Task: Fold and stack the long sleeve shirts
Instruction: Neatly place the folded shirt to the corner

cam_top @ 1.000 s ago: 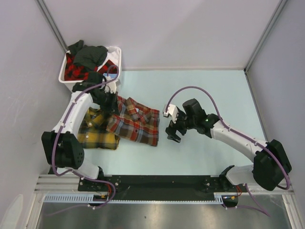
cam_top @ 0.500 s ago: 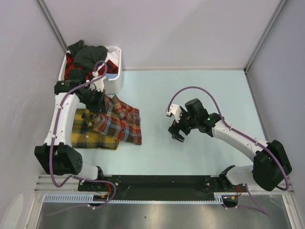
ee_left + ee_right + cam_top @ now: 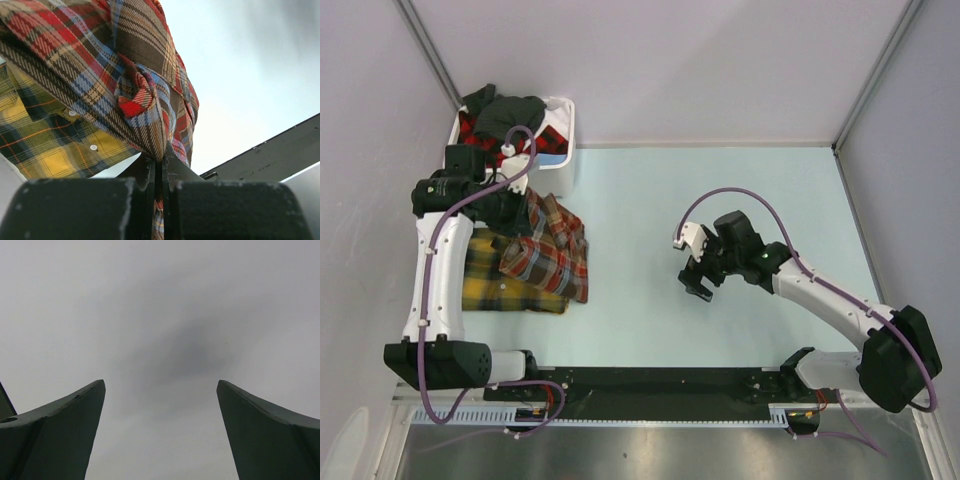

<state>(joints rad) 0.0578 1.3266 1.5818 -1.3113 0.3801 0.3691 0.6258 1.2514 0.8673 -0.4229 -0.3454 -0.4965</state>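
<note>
A folded red-brown plaid shirt with blue lines lies partly on top of a folded yellow-and-dark-green plaid shirt at the table's left. My left gripper is shut on the far edge of the red-brown shirt, its cloth pinched between the jaws; the yellow shirt shows beneath. More shirts, red-black plaid and dark grey, fill the white bin. My right gripper hangs open over bare table near the middle, holding nothing.
The white plastic bin stands at the far left corner, right behind my left arm. Grey walls close in the table on the left, back and right. Pale blue tabletop lies between the shirts and my right gripper.
My left gripper has dragged the red-brown shirt leftward, onto the yellow-and-green one. My right gripper drifted slightly right and nearer, still open.
</note>
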